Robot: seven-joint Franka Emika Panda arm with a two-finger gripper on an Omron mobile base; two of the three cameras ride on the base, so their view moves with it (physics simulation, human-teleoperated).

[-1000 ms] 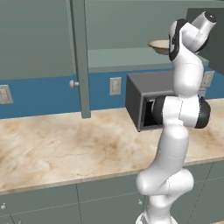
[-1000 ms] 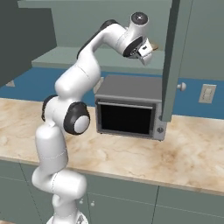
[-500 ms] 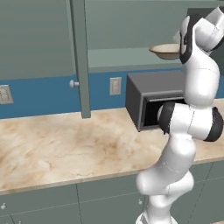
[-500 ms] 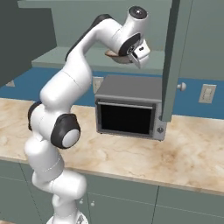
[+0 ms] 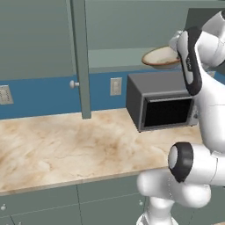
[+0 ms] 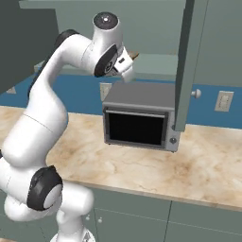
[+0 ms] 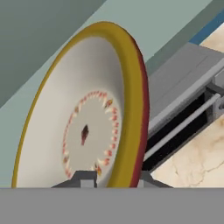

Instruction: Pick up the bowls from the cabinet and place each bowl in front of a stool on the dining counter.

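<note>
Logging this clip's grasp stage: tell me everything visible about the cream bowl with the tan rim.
The cream bowl is round and shallow, glossy like glazed ceramic, with a tan-yellow rim and a ring of small red-orange flecks around a dark spot at its centre. The left base view shows it tipped toward the camera, above the dark grey microwave, at the cabinet's open lower edge. In the hand view the two fingers straddle its rim, one inside and one outside, closed on it.
</note>
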